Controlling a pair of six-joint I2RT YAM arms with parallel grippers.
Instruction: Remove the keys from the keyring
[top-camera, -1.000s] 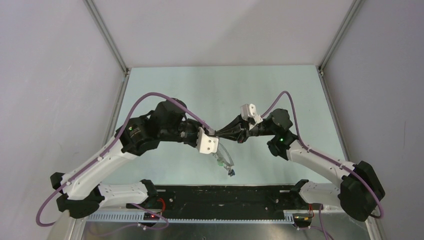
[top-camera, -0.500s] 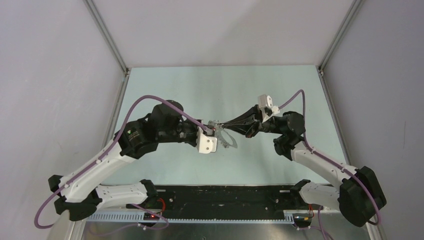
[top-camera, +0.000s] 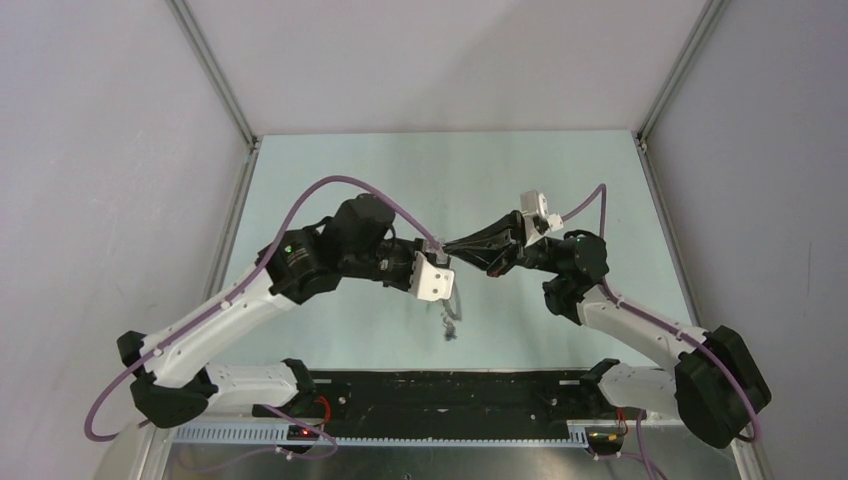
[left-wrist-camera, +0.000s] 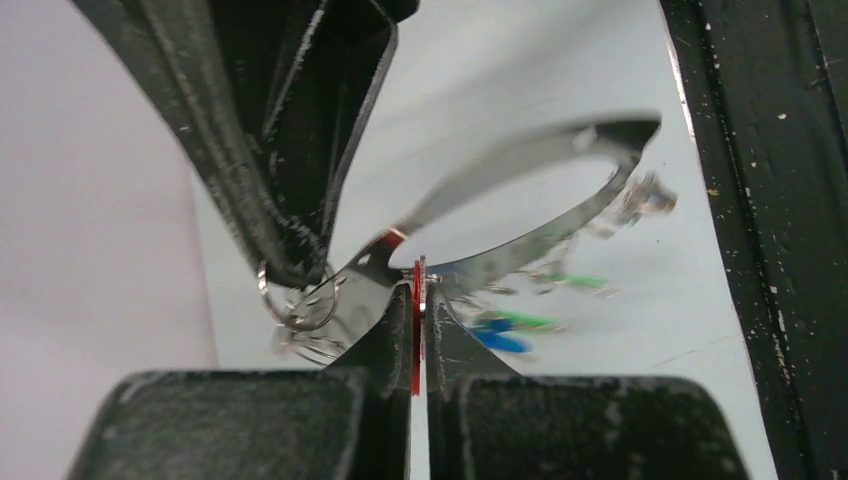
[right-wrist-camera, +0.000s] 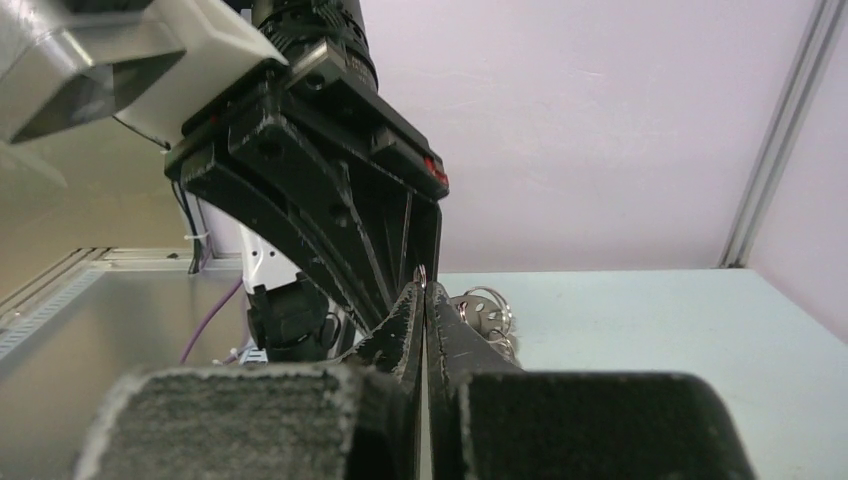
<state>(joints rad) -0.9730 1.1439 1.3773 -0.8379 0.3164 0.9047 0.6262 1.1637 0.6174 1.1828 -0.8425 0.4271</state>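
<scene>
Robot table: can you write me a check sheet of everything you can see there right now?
Surface: pale green tabletop, with a black strip along the near edge.
Job's things: keyring held up between the hands, blurred; keys with green and blue heads hang below it.
Clutter: nothing seen.
Hands: left hand shut on a thin red key; right hand shut on a small ring.
Cables: a purple cable loops along each arm.
Surroundings: pale walls and metal frame posts.
</scene>
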